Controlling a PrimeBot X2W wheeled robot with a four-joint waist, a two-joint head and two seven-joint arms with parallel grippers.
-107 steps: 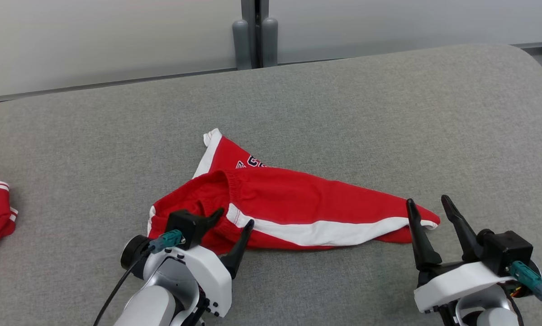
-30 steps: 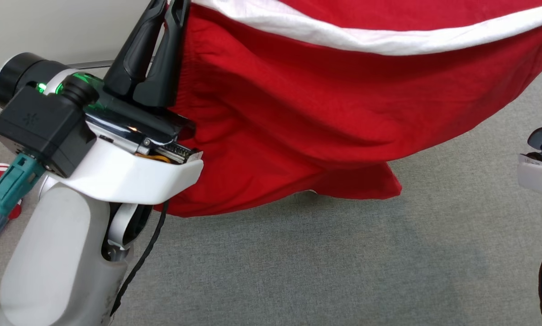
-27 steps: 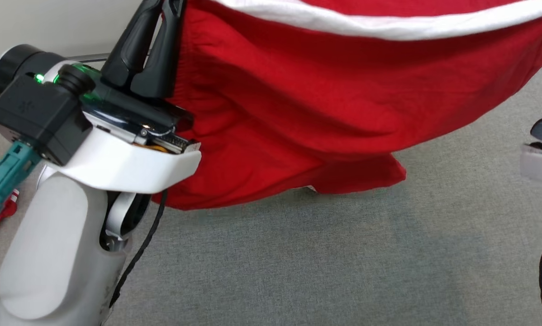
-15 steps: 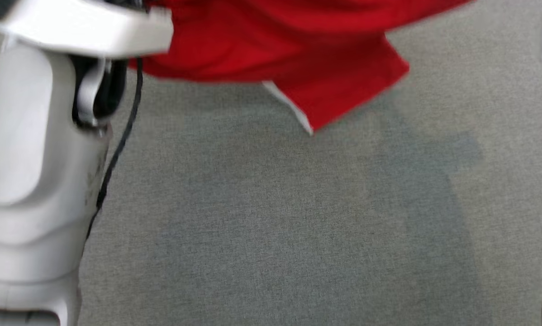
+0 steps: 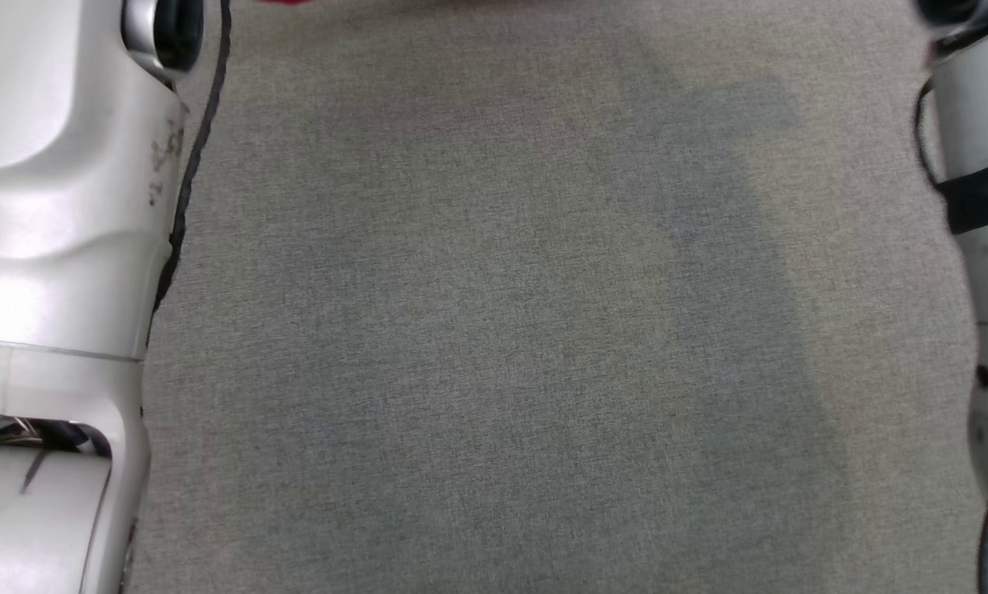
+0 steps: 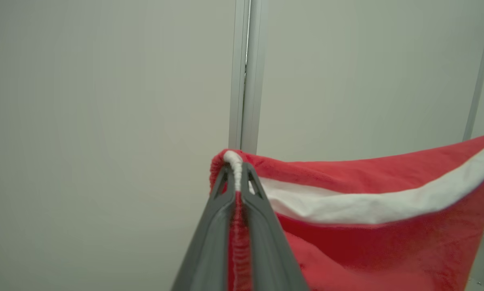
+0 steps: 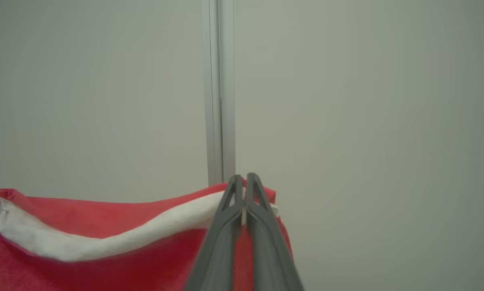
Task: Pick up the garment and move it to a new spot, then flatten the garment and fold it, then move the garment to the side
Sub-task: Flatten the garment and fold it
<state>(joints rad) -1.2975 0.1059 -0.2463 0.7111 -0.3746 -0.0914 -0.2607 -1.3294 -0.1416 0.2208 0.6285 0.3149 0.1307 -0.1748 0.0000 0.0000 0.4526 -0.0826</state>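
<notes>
The garment (image 6: 387,242) is red with a white stripe and hangs in the air, stretched between both grippers. In the left wrist view my left gripper (image 6: 237,171) is shut on one corner, the white edge pinched between its fingertips. In the right wrist view my right gripper (image 7: 244,181) is shut on the opposite corner of the garment (image 7: 84,258), which sags away to the left. In the head view a sliver of the red garment (image 5: 284,2) peeks in at the top edge, with my pale left forearm (image 5: 49,206) and right forearm (image 5: 976,165) at the sides.
The grey fabric surface (image 5: 494,330) stretches below the arms, with a faint shadow across it. Behind the raised garment stands a pale wall with a vertical metal post (image 6: 245,72), also the post (image 7: 218,89) in the right wrist view.
The garment, once lying on the surface, has been gripped at both ends and lifted. Over the last second it rose out of the top of the head view, which now looks lower.
</notes>
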